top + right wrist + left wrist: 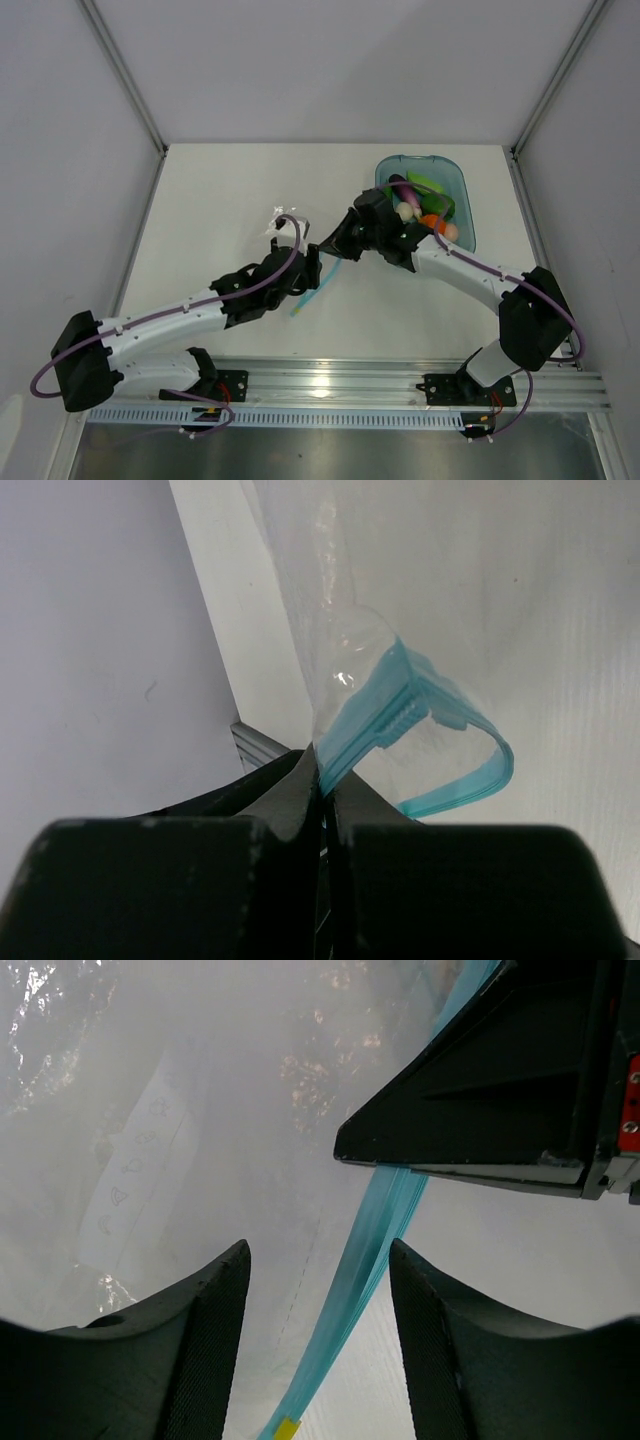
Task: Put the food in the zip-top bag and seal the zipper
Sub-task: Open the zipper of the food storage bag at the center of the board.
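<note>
The clear zip-top bag (279,222) hangs crumpled at mid-table, its white label (130,1165) facing the left wrist view. My right gripper (330,250) (322,762) is shut on the bag's light blue zipper (352,745), which loops out past its fingers. My left gripper (312,270) (318,1252) is open, and the zipper (372,1235) runs down between its fingers without touching either. A loose end of the strip (303,298) trails toward the near edge. The food (432,205), green, orange and white-pink pieces, lies in the blue tray, partly hidden by the right arm.
The translucent blue tray (462,190) stands at the back right, close to the enclosure's right wall. White walls and metal posts box in the table on three sides. An aluminium rail (400,385) carrying both arm bases runs along the near edge.
</note>
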You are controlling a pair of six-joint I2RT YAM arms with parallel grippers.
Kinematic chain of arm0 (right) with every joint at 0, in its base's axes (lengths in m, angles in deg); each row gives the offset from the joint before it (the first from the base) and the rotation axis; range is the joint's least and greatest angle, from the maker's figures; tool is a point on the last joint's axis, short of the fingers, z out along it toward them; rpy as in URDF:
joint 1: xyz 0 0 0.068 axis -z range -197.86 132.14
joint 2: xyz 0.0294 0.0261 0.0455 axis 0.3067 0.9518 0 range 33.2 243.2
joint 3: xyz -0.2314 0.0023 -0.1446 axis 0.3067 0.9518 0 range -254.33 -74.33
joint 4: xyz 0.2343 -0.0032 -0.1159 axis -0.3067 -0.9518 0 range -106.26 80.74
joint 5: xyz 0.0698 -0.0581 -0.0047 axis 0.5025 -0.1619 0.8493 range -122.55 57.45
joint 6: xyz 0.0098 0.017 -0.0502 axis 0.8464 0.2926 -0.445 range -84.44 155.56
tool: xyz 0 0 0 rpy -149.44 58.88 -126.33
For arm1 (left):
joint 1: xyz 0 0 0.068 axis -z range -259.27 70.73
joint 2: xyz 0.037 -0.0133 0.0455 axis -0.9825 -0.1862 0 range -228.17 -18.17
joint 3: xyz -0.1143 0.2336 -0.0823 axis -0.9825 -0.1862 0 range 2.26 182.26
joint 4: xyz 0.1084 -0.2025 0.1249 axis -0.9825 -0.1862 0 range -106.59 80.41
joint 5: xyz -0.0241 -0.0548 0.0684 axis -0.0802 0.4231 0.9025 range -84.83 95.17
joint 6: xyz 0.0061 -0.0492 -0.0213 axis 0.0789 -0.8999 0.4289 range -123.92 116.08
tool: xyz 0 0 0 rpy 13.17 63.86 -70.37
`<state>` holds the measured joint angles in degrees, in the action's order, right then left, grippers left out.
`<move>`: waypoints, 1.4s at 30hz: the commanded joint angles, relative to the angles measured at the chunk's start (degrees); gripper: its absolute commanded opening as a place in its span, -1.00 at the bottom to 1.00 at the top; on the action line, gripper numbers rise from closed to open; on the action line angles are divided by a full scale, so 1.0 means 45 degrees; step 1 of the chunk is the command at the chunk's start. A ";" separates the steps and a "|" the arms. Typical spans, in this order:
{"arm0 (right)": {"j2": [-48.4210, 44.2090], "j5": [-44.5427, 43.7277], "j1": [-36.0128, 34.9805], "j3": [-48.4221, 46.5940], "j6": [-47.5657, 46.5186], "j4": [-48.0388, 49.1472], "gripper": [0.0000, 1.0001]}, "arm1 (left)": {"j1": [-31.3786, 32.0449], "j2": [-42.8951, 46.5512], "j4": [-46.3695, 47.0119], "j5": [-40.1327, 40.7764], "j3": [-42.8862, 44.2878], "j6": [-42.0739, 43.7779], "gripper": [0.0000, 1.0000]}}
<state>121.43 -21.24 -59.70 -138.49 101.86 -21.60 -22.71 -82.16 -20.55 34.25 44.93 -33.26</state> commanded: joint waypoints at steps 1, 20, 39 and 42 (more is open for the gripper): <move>-0.0329 -0.1106 -0.0368 -0.0800 0.0402 -0.0985 -1.00 | 0.0166 -0.0233 0.0385 0.0373 0.0672 0.0407 0.19; -0.0367 -0.1870 -0.0779 -0.1250 0.0774 -0.1926 -1.00 | 0.0440 -0.0644 0.0209 0.0647 0.0809 0.0075 -0.39; -0.0758 -0.1498 -0.0877 -0.1055 0.1086 -0.1887 -1.00 | 0.0538 -0.1308 -0.0024 0.0842 0.1122 -0.0081 -0.38; -0.0855 -0.1478 -0.0896 -0.0996 0.1125 -0.1887 -1.00 | 0.0557 -0.1289 -0.0123 0.1057 0.1122 -0.0100 -0.29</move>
<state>120.62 -27.99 -63.31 -141.55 106.08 -29.22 -20.50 -87.84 -20.69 36.17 47.60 -32.98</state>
